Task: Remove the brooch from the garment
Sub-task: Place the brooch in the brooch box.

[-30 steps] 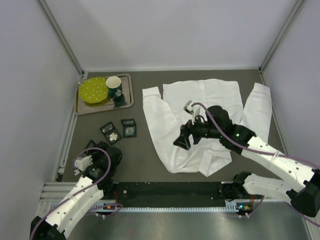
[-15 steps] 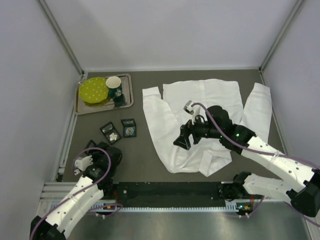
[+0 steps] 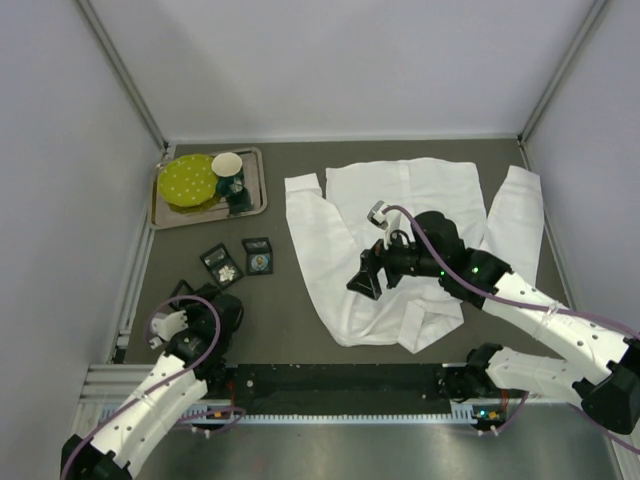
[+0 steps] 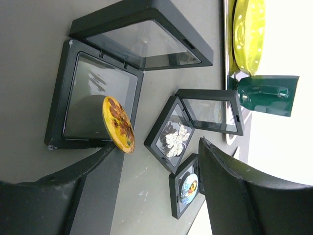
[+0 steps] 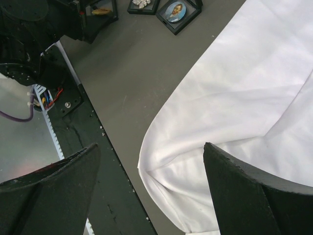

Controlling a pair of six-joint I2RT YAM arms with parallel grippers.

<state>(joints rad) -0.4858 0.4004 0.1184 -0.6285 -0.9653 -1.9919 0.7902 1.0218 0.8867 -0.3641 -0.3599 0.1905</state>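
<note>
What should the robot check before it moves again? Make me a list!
1. Brooch off the shirt: the sunflower brooch sits at the open case, away from the cloth. Ok.
2. Brooch lying flat in the case: it looks tilted up on its edge. Not ok.
3. Left tool clear of the brooch: the fingers are wide apart, but the brooch is right by one fingertip. Cannot tell.
4. Right tool empty: it is open over the shirt's edge, holding nothing. Ok.
5. No other brooch on the shirt: the right arm hides part of it. Cannot tell.
</note>
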